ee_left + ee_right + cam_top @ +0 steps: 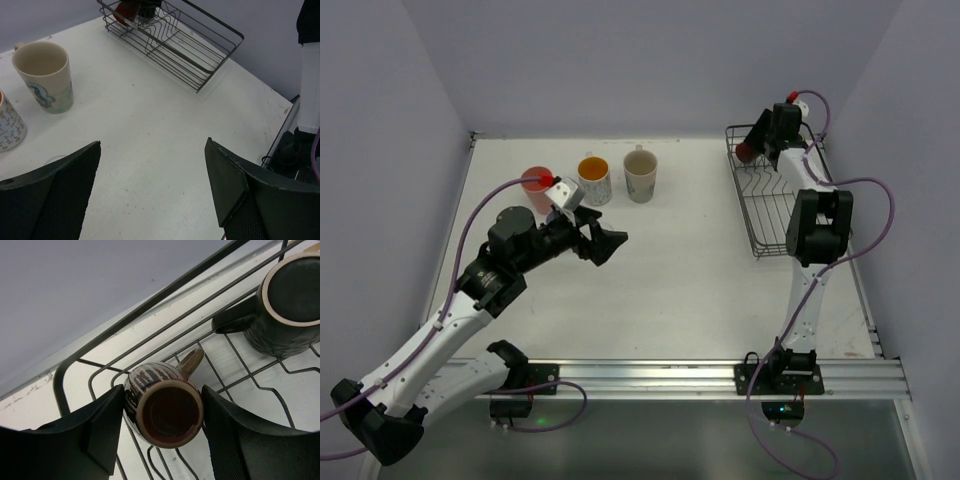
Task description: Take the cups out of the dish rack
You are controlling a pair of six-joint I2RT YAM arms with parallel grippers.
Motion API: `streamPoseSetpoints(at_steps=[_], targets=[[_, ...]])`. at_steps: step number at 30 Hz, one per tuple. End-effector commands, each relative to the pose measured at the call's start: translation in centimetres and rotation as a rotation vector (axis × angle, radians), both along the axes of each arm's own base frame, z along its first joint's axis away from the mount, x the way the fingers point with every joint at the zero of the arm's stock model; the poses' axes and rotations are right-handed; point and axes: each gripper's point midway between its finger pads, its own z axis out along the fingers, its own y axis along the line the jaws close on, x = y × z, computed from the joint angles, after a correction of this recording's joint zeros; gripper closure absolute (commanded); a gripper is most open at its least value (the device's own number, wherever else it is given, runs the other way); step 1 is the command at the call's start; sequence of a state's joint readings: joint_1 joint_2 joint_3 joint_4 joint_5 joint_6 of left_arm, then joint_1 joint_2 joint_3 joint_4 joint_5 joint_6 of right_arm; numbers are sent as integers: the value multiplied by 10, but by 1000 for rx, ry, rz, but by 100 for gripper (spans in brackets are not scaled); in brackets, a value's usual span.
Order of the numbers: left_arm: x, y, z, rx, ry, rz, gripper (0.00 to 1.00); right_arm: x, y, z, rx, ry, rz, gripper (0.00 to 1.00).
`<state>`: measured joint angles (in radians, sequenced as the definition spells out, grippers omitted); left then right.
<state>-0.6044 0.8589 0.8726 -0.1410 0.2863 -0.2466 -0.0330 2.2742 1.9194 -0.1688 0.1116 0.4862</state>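
Right gripper (162, 412) clamps a streaked brown mug (150, 377) in the black wire rack (150, 307), another dark mug (285, 315) near; left gripper (152, 150) apart.

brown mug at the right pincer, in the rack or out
In: the brown mug is over the dish rack wires, inside its rim.

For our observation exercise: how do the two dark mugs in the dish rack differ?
The streaked mug sits between the right gripper's fingers; the plain mug stands free. The streaked mug is brown with cream streaks, the plain mug near black. Both are in the dish rack and have pale rims.
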Motion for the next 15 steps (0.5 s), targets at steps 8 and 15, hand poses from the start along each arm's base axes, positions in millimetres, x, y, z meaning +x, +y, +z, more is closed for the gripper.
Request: streamPoseSetpoints(at_steps=[8,15], targets=[[4,-20,26,-123,37,-40,12,-9,-3,145,-50,-356,21,59],[14,-46,32,-253,99,-102,13,-55,16,166,82,-417,67,59]])
